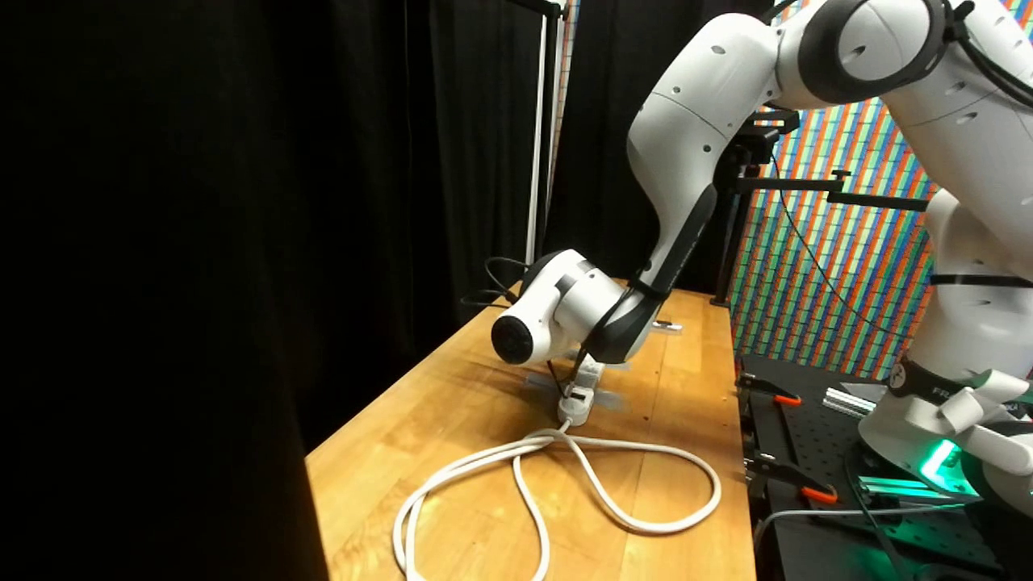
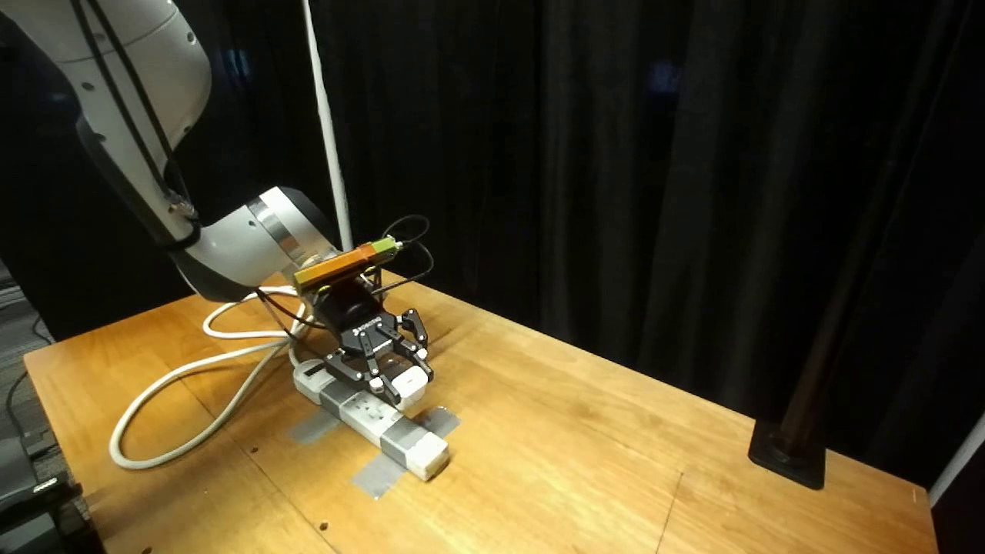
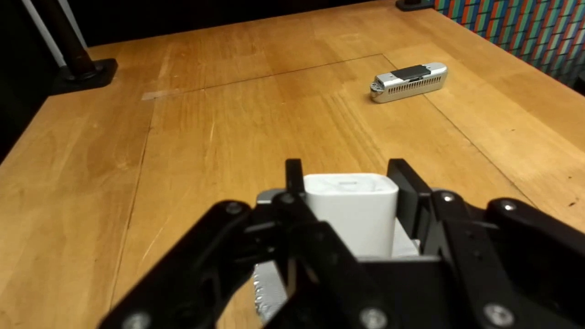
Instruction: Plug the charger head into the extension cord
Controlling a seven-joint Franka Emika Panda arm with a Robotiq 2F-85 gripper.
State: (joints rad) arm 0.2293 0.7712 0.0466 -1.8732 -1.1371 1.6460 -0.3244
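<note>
The charger head (image 3: 352, 219), a small white rounded cube, sits between my fingers in the wrist view, port side up. It also shows in an exterior view (image 2: 410, 379), and is hidden in the remaining one. My gripper (image 3: 346, 178) has a finger against each side of it; it is low over the table (image 2: 413, 388). The extension cord's white socket block (image 2: 369, 413) is taped down beneath and beside the gripper, and shows in both exterior views (image 1: 575, 406). Its white cable (image 1: 662, 526) lies in loops. I cannot tell whether the charger head's underside touches the block.
Grey tape strips (image 2: 379, 475) cross the block and stick to the table (image 2: 600, 446). A silver device with a dark top (image 3: 408, 82) lies farther along the table. A black post base (image 2: 786, 455) stands at the edge beside the black curtain (image 2: 616, 192).
</note>
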